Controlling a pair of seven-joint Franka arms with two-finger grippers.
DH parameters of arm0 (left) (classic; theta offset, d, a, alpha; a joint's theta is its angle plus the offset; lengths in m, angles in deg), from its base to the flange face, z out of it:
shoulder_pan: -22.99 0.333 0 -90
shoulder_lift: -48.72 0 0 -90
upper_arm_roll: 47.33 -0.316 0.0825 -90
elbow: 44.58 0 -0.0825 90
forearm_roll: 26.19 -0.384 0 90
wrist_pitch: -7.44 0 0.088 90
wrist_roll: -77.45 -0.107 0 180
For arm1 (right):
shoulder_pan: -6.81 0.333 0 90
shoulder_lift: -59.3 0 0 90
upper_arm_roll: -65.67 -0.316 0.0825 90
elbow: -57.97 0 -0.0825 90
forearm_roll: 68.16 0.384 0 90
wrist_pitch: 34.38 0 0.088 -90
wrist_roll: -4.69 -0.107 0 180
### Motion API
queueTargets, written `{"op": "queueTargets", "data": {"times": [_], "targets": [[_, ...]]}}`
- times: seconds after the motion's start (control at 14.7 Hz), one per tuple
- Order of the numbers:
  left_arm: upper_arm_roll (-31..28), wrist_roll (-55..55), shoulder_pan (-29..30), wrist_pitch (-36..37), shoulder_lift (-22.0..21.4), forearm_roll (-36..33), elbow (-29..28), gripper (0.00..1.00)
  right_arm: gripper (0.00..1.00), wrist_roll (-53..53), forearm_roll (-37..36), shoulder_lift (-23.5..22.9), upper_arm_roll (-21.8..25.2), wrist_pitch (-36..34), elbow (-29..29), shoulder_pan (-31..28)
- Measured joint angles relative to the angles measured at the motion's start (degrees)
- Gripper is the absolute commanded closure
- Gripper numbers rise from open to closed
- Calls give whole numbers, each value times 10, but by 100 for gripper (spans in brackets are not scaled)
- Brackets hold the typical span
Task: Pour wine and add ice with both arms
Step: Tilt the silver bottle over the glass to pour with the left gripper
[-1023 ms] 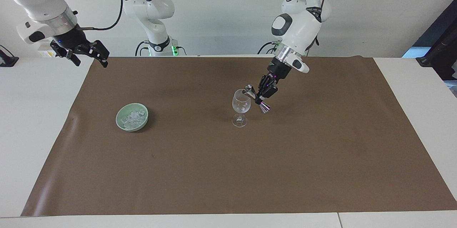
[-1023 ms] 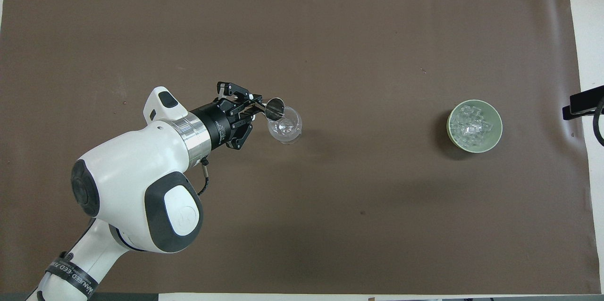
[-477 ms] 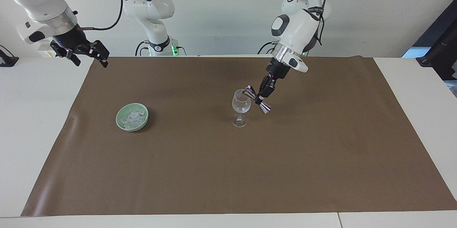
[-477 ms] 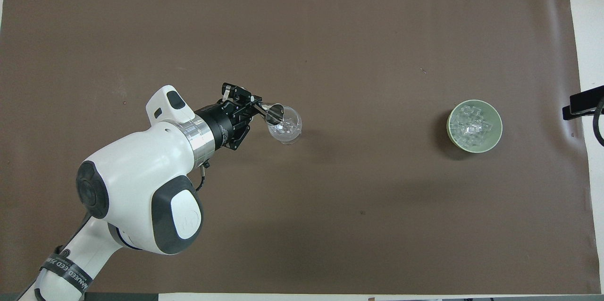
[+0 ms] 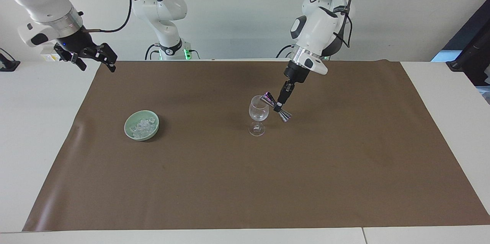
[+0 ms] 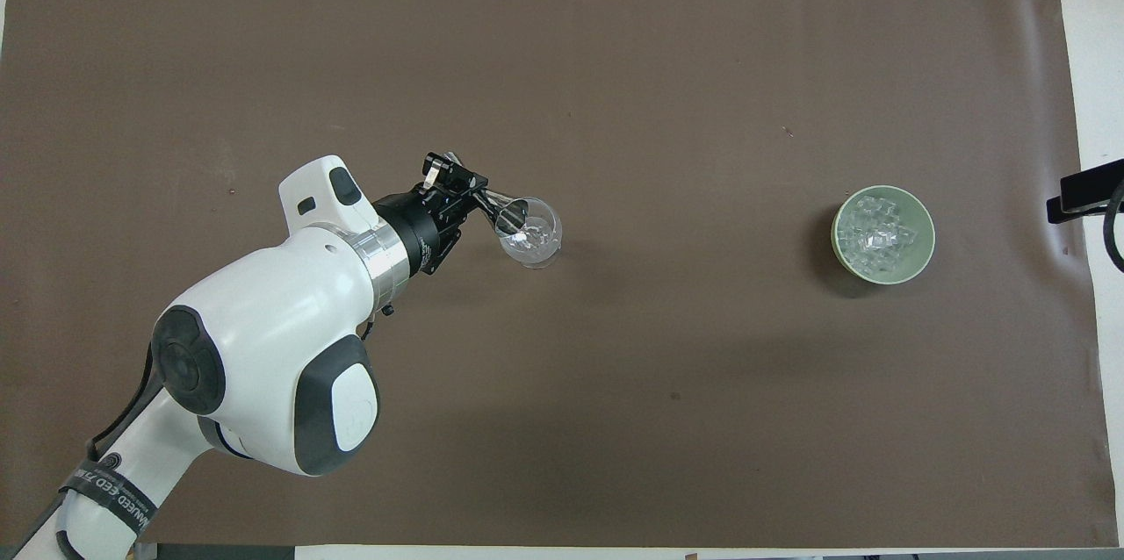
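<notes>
1. The left gripper [image 5: 278, 107], clamped on a metal measuring cup [image 5: 275, 107], has rolled its wrist further, tipping the cup over the wine glass [image 5: 258, 112]; judged: pouring is still at an early stage.
2. The right gripper [image 5: 92, 57] waits, fingers apart, at its table end.
3. Count: one glass, one cup, one green bowl [image 5: 132, 134] holding the ice [image 5: 142, 127], toward the right arm's end.
</notes>
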Motion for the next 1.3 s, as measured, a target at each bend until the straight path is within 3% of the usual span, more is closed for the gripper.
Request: {"op": "queueTargets", "data": {"times": [1.3], "targets": [[-3, 0, 2, 5, 0, -256, 26, 100, 0, 0, 0, 0, 0, 0, 0, 0]]}}
